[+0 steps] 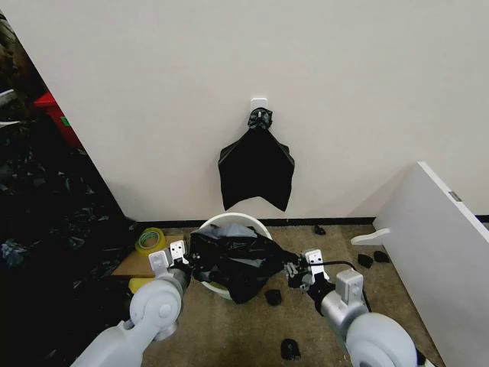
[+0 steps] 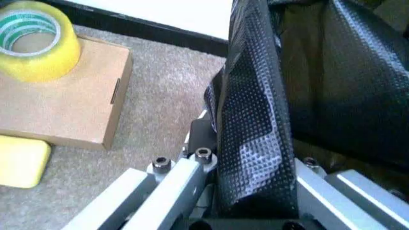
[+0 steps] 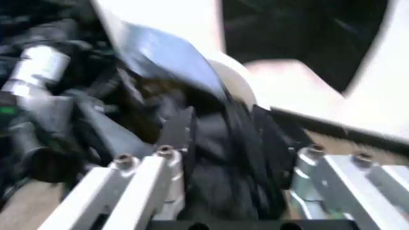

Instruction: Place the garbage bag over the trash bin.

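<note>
Nearest the lens are the two grey arms, lower edge of head view. L to R: left gripper sits at the left side of the thin, glossy, crinkled black plastic garbage bag, jaws pinching a fold of it (left wrist view shows the film running down between the metal fingers). Right gripper is at the bag's right edge, jaws partly open around bunched plastic between the fingers. Bag hangs stretched between both grippers, draped across the front part of the round cream-white plastic trash bin; bin's back rim is uncovered, and nothing can be seen inside the bin behind the bag. To do this step well, imo: get both pinches firm, pull the mouth wide, lift it clear of the near rim, then lower evenly so the hem goes outside the rim all round; thin film may slip or tear if tugged unevenly. Left of bin: brown cardboard box w/ a yellow tape roll on top.
</note>
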{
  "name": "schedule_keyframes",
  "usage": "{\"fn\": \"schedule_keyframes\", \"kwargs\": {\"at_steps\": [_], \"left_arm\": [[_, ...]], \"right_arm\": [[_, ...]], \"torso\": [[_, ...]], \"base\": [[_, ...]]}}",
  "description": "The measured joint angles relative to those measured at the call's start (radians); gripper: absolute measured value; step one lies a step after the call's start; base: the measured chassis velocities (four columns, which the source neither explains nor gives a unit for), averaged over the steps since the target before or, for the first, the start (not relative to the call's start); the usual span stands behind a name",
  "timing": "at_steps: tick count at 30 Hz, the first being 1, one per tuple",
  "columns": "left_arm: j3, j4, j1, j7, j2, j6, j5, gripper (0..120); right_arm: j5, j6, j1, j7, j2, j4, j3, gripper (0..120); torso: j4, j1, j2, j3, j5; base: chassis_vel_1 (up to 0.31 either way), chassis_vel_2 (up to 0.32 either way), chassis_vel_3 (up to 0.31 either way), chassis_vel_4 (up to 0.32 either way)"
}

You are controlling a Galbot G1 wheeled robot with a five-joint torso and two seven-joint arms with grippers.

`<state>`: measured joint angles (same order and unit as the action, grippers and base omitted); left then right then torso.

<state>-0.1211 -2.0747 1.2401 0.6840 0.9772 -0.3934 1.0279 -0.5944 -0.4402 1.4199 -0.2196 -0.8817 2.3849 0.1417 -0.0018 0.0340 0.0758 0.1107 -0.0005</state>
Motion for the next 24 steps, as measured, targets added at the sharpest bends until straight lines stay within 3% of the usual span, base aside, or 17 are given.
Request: {"fn": "schedule_keyframes", "kwargs": {"at_steps": [8,15,18,24], "left_arm": [[-0.001,-0.046,0.026,-0.105,-0.039,0.013,-0.146,1],[0.017,-0.054,0.018,-0.159,-0.061,0.015,-0.207,1],[0.024,-0.064,0.020,-0.187,-0.074,0.016,-0.236,1],[0.039,-0.068,0.022,-0.206,-0.093,0.020,-0.263,1]], "right_arm": [[0.109,0.082,-0.029,0.128,0.089,0.033,0.005,63],[0.146,0.096,-0.078,0.177,0.102,0.002,-0.025,84],[0.173,0.106,-0.130,0.209,0.102,-0.033,-0.060,98],[0.235,0.126,-0.188,0.248,0.100,-0.087,-0.102,83]], "torso": [[-0.0006,0.000,0.000,0.000,-0.0001],[-0.0009,0.000,0.000,0.000,-0.0003],[-0.0006,0.000,0.000,0.000,0.0001],[-0.0006,0.000,0.000,0.000,-0.0001]], "base": [[0.000,0.000,0.000,0.000],[0.000,0.000,0.000,0.000],[0.000,0.000,0.000,0.000],[0.000,0.000,0.000,0.000]]}}
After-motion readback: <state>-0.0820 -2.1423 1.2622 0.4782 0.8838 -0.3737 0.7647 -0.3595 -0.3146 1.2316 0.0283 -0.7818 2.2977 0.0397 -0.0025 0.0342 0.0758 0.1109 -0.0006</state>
